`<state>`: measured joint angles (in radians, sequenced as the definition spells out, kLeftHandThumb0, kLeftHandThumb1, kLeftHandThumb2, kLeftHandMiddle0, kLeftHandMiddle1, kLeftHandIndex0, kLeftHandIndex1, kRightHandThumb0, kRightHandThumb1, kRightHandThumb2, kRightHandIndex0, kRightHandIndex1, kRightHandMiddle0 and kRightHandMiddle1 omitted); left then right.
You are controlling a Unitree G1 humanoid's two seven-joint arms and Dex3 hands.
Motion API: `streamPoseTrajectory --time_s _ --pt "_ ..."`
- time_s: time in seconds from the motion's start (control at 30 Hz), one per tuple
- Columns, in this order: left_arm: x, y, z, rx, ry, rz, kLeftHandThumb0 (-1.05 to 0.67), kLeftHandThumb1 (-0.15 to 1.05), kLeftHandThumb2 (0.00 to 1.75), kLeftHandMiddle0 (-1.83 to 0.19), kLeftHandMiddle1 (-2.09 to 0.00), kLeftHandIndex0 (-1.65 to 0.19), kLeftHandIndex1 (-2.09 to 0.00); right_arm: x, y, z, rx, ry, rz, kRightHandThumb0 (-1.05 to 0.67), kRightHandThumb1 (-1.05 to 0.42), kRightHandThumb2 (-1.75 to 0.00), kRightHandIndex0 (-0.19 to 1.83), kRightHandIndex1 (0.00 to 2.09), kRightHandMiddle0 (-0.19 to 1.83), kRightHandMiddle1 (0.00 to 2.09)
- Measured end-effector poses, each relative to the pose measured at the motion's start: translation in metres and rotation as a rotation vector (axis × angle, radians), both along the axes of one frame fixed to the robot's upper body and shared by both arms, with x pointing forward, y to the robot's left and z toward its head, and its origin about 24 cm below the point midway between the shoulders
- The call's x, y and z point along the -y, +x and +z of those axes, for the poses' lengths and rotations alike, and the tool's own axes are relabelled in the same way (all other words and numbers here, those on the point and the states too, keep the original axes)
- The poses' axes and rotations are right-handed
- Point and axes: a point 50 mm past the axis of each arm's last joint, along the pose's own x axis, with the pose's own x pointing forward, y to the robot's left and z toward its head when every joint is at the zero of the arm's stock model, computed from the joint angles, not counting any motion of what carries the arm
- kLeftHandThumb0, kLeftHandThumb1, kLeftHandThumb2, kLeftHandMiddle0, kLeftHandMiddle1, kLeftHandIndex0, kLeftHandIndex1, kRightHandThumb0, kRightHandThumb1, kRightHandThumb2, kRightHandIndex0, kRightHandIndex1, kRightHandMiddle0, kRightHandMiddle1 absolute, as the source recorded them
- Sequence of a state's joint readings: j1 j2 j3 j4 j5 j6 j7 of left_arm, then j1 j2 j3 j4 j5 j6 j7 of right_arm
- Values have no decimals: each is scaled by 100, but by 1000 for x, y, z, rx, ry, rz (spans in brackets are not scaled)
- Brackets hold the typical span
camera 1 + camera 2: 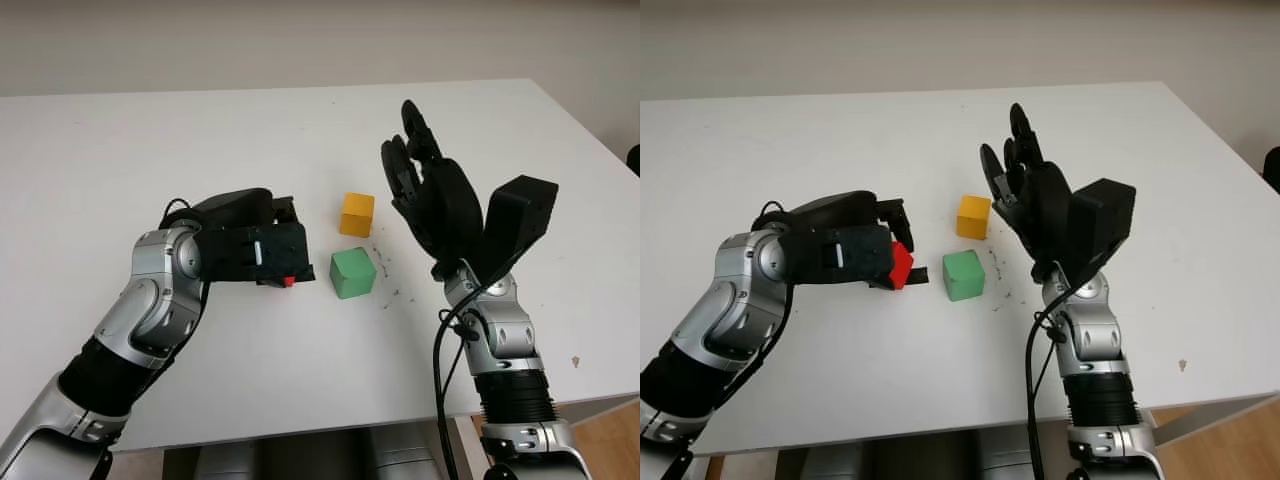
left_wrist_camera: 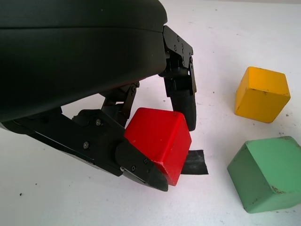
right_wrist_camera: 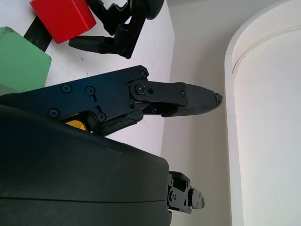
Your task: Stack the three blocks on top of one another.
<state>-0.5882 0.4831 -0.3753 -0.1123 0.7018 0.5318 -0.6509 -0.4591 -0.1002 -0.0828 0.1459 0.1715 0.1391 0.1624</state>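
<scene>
- Holding the red block (image 2: pixel 159 141) between curled fingers, the left hand (image 1: pixel 845 255) sits low over the white table (image 1: pixel 150 150), just left of the green block (image 1: pixel 353 272).
- In the left wrist view the red block is tilted in the grip, one finger (image 2: pixel 181 92) behind it and another (image 2: pixel 141 167) under its near edge, so it likely needs levelling before it goes down.
- The green block sits on the table, near the middle, and the yellow block (image 1: pixel 356 214) just beyond it on the far side; the two stand apart.
- A small black strip (image 2: pixel 194 162) lies on the table between the red and green blocks.
- For a clean stack I would lift the red block clear above the green one's top, centre it, then lower it straight and let go only once it sits flat.
- The right hand (image 1: pixel 425 190) is raised to the right of both blocks, open and holding nothing; it should stay clear.
</scene>
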Motion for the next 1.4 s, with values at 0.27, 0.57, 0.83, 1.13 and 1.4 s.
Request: streamPoseTrajectory --time_s 0.27,0.57,0.83,1.13,1.4 --pt "3 2 -2 1 -9 3 -13 88 5 -66 -192 -35 -161 -1 0 0 -1 1 -8 -64 -105 -42 -13 6 -10 6" --pt "8 4 -4 25 4 7 -13 89 6 -57 -192 -30 -152 -1 0 0 -1 0 -11 -64 -105 -42 -13 6 -11 6" --pt "11 4 -5 33 15 11 -16 89 5 -46 -188 -31 -148 0 0 0 2 1 -12 -64 -105 -42 -13 6 -11 6" --pt "15 3 -6 47 49 -12 -57 86 5 -32 -209 -9 -97 -1 0 0 1 8 -13 -64 -105 -42 -12 6 -10 6" --pt "16 1 -5 49 95 -45 -64 88 5 19 -193 -18 -35 -1 0 -1 -2 6 -25 -64 -105 -42 -13 5 -11 5"
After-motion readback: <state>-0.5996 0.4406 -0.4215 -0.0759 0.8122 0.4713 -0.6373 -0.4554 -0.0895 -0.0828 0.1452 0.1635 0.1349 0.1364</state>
